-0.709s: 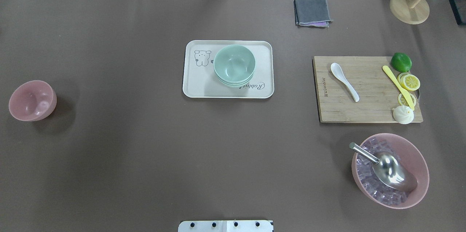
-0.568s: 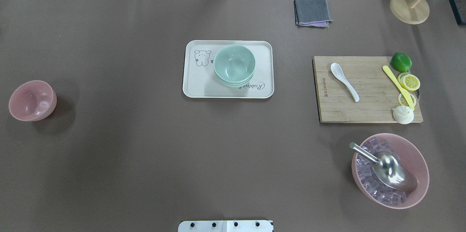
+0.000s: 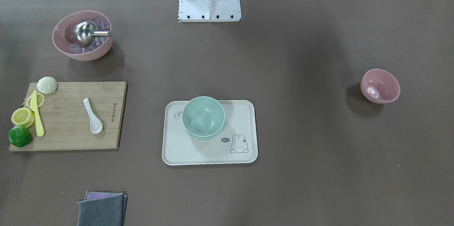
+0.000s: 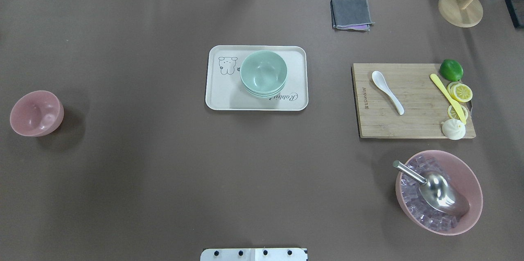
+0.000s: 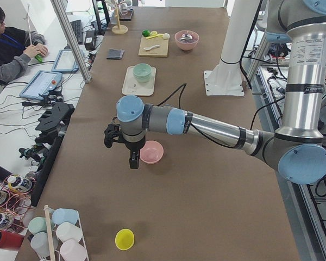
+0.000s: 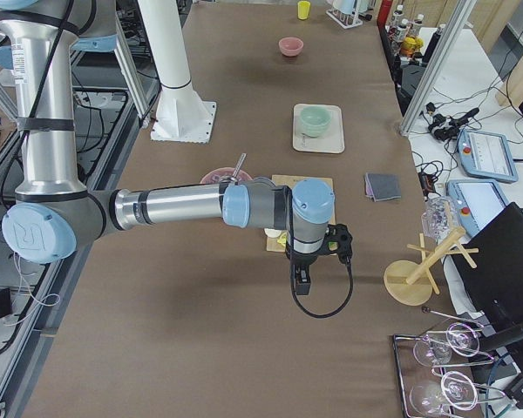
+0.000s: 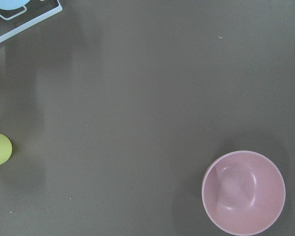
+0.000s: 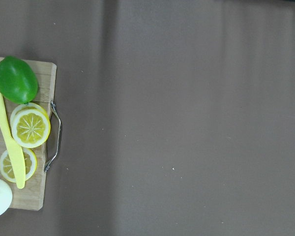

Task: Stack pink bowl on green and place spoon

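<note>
A small pink bowl (image 4: 36, 113) stands upright at the table's far left; it also shows in the left wrist view (image 7: 243, 191). A stack of green bowls (image 4: 263, 73) sits on a cream tray (image 4: 219, 97) at mid-table. A white spoon (image 4: 387, 86) lies on a wooden cutting board (image 4: 413, 125) to the right. My left gripper (image 5: 133, 162) hangs above the table just beside the pink bowl (image 5: 151, 152). My right gripper (image 6: 300, 283) hangs past the board's outer end. I cannot tell whether either is open or shut.
A large pink bowl of ice cubes (image 4: 439, 191) with a metal scoop stands near the board. A lime (image 4: 451, 69), lemon slices, a yellow knife (image 4: 447, 97) and a bun lie on the board's right end. A grey cloth (image 4: 351, 14) and a wooden stand (image 4: 460, 8) sit at the back.
</note>
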